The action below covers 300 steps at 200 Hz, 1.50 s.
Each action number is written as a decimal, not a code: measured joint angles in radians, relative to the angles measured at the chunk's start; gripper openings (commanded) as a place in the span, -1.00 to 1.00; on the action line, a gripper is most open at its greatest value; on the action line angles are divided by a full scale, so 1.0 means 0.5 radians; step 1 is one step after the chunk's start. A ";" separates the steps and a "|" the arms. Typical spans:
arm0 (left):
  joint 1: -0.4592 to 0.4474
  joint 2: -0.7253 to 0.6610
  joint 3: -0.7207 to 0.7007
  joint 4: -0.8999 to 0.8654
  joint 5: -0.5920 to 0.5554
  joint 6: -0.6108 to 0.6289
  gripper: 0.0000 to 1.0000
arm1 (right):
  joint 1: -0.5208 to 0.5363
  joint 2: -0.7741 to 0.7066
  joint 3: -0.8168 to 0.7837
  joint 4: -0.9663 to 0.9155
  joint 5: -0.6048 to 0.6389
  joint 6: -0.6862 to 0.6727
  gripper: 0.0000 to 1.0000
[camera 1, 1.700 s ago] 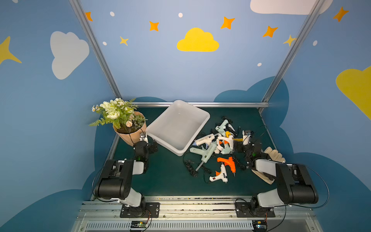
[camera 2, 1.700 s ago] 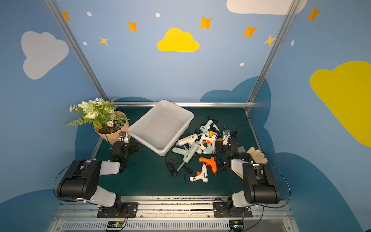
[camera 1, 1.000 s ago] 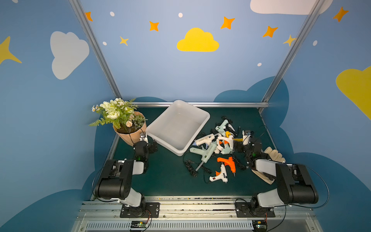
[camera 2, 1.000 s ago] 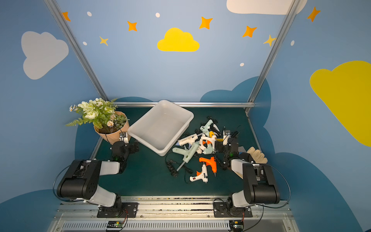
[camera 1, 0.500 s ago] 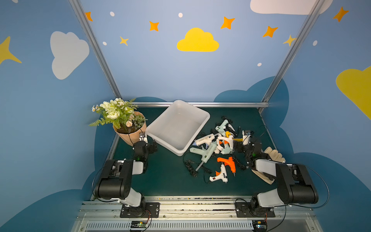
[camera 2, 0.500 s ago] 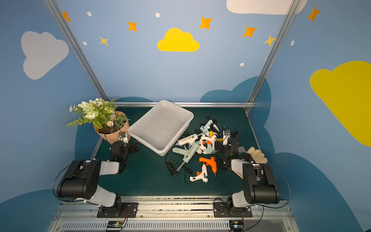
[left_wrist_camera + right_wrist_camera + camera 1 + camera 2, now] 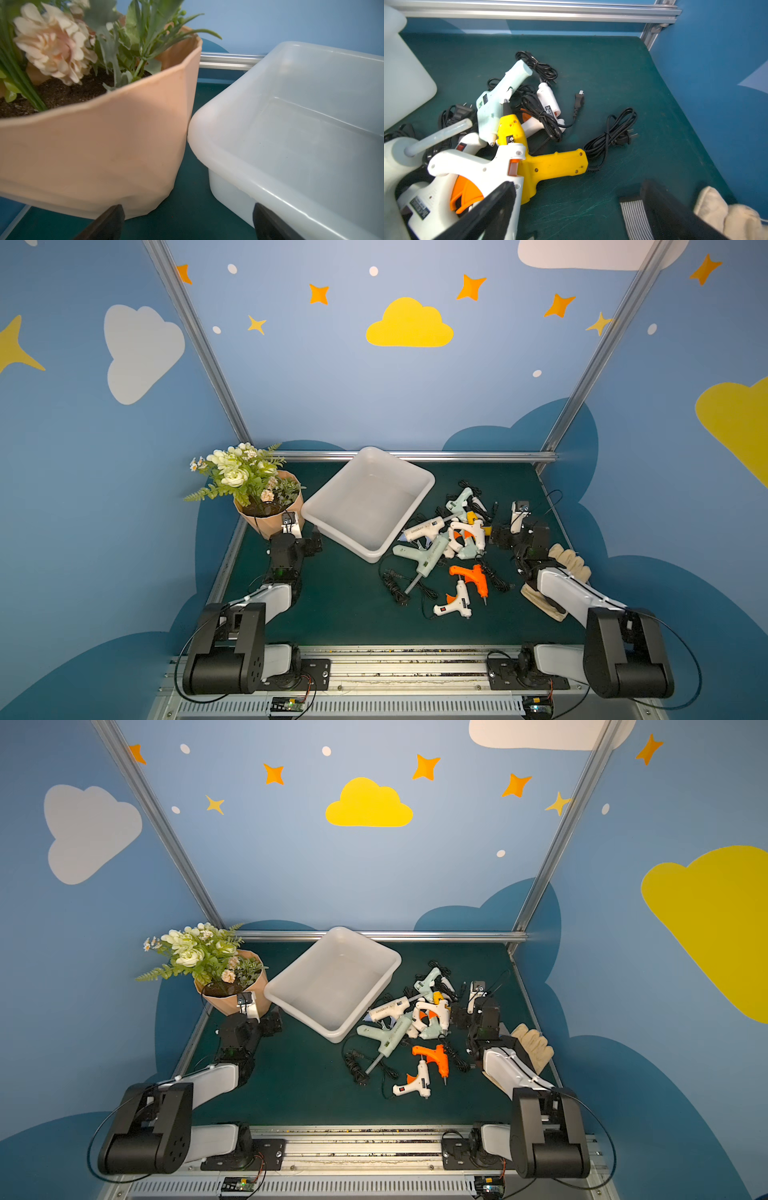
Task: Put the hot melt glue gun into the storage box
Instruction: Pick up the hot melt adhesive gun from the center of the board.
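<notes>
Glue guns [image 7: 434, 558] beside storage box [image 7: 365, 506]

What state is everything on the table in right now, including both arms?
storage box: upright, empty.
flower pot: upright, beside the box.
glue gun pile: heaped, outside the box.
orange glue gun: lying flat, outside the box.
yellow glue gun: on its side, cord bundled.
left gripper: jaws open, holding nothing.
right gripper: jaws open, holding nothing.
glove: lying flat, unworn.
</notes>
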 measured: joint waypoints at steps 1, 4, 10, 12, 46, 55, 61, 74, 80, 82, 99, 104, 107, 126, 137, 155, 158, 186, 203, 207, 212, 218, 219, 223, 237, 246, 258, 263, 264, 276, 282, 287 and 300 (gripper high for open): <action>-0.001 -0.005 0.000 -0.006 0.000 0.001 1.00 | 0.001 -0.005 0.002 -0.011 0.007 0.005 0.96; -0.003 -0.014 0.000 -0.017 -0.001 0.002 1.00 | 0.002 -0.021 0.006 -0.039 0.018 0.018 0.96; -0.014 -0.041 0.002 -0.052 -0.003 0.006 1.00 | 0.005 -0.049 0.017 -0.098 0.034 0.040 0.96; -0.018 -0.047 0.002 -0.061 -0.005 0.009 1.00 | 0.005 -0.057 0.021 -0.116 0.038 0.048 0.96; -0.119 -0.191 0.022 -0.285 -0.056 0.041 1.00 | 0.011 -0.167 0.153 -0.550 0.071 0.225 0.96; -0.146 -0.247 0.024 -0.352 -0.069 0.044 1.00 | 0.019 -0.187 0.188 -0.660 0.066 0.280 0.96; -0.166 -0.295 0.031 -0.402 -0.070 0.039 1.00 | 0.028 -0.196 0.210 -0.730 0.056 0.321 0.97; -0.208 -0.414 0.056 -0.510 -0.076 0.021 1.00 | 0.056 -0.198 0.258 -0.867 0.014 0.423 0.96; -0.228 -0.480 0.073 -0.560 -0.077 0.005 1.00 | 0.075 -0.197 0.271 -0.923 -0.003 0.468 0.96; -0.231 -0.492 0.077 -0.571 -0.078 0.002 1.00 | 0.082 -0.196 0.275 -0.948 -0.007 0.484 0.96; -0.269 -0.655 0.113 -0.680 -0.084 -0.056 1.00 | 0.168 -0.188 0.297 -1.101 -0.076 0.613 0.96; -0.278 -0.696 0.119 -0.706 -0.085 -0.075 1.00 | 0.206 -0.185 0.298 -1.140 -0.101 0.658 0.96; -0.282 -0.721 0.121 -0.724 -0.085 -0.089 1.00 | 0.230 -0.182 0.298 -1.160 -0.111 0.689 0.97; -0.301 -0.864 0.122 -0.845 -0.092 -0.182 1.00 | 0.393 -0.172 0.297 -1.275 -0.183 0.851 0.97; -0.306 -0.927 0.120 -0.904 -0.090 -0.233 1.00 | 0.496 -0.176 0.295 -1.314 -0.211 0.933 0.97; -0.309 -1.026 0.108 -0.977 -0.076 -0.320 1.00 | 0.684 -0.217 0.277 -1.344 -0.242 1.075 0.97; -0.311 -1.039 0.107 -0.985 -0.071 -0.333 1.00 | 0.709 -0.228 0.274 -1.350 -0.247 1.106 0.96; -0.312 -1.125 0.105 -1.053 -0.021 -0.444 1.00 | 0.913 -0.356 0.215 -1.340 -0.330 1.292 0.96; -0.313 -1.141 0.105 -1.089 0.012 -0.505 1.00 | 0.967 -0.415 0.121 -1.271 -0.409 1.409 0.96; -0.313 -1.141 0.105 -1.096 0.017 -0.518 1.00 | 0.977 -0.422 0.095 -1.249 -0.436 1.433 0.95; -0.313 -1.140 0.108 -1.108 0.024 -0.536 1.00 | 0.988 -0.427 0.059 -1.212 -0.470 1.468 0.94; -0.314 -1.134 0.123 -1.142 0.033 -0.557 1.00 | 0.999 -0.428 0.024 -1.176 -0.505 1.504 0.92; -0.314 -1.130 0.128 -1.152 0.037 -0.563 1.00 | 0.999 -0.427 0.019 -1.170 -0.511 1.509 0.92; -0.314 -1.122 0.146 -1.184 0.040 -0.578 1.00 | 1.006 -0.425 -0.004 -1.145 -0.534 1.530 0.91; -0.314 -1.054 0.258 -1.305 0.069 -0.630 1.00 | 1.025 -0.409 -0.046 -1.080 -0.600 1.588 0.90; -0.314 -1.006 0.342 -1.376 0.089 -0.655 1.00 | 1.037 -0.387 -0.049 -1.032 -0.638 1.614 0.89; -0.317 -0.949 0.451 -1.454 0.114 -0.698 1.00 | 1.049 -0.350 -0.048 -0.951 -0.673 1.639 0.88; -0.320 -0.929 0.489 -1.480 0.125 -0.717 1.00 | 1.053 -0.333 -0.048 -0.919 -0.687 1.646 0.87; -0.320 -0.924 0.498 -1.486 0.131 -0.721 1.00 | 1.054 -0.331 -0.048 -0.914 -0.689 1.649 0.86; -0.336 -0.893 0.547 -1.519 0.167 -0.758 1.00 | 1.061 -0.286 -0.048 -0.840 -0.713 1.656 0.84; -0.350 -0.883 0.556 -1.530 0.184 -0.778 1.00 | 1.064 -0.259 -0.048 -0.801 -0.722 1.659 0.83; -0.366 -0.878 0.557 -1.537 0.198 -0.793 1.00 | 1.064 -0.236 -0.048 -0.771 -0.726 1.662 0.81; -0.421 -0.861 0.555 -1.564 0.215 -0.827 1.00 | 1.064 -0.179 -0.048 -0.709 -0.728 1.663 0.75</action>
